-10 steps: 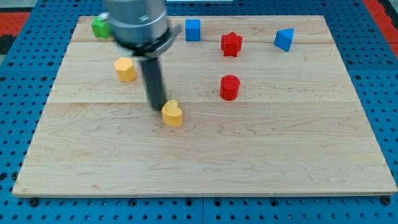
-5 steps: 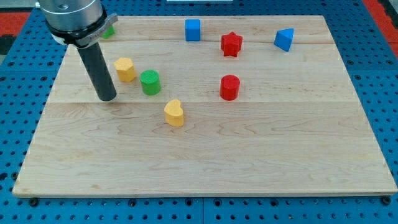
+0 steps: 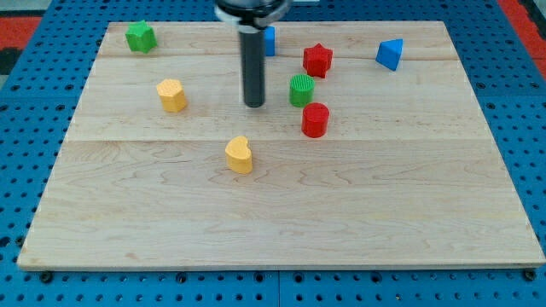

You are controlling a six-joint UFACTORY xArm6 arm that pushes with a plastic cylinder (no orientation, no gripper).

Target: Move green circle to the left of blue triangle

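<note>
Green ridged circle block (image 3: 300, 89) sits just left above the red cylinder block (image 3: 315, 119) on the wooden desk (image 3: 281, 213), well left of the blue triangle block (image 3: 390, 54), with my tip (image 3: 254, 105) near its left; no pincer exists.

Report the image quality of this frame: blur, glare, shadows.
Camera view: blocks sharp, the green circle crisp-edged, but my rod and tip motion-blurred; lighting even and diffuse, only faint shadows at block bases such as the red cylinder; no glare on the wooden board; the rod's top is cropped.
</note>
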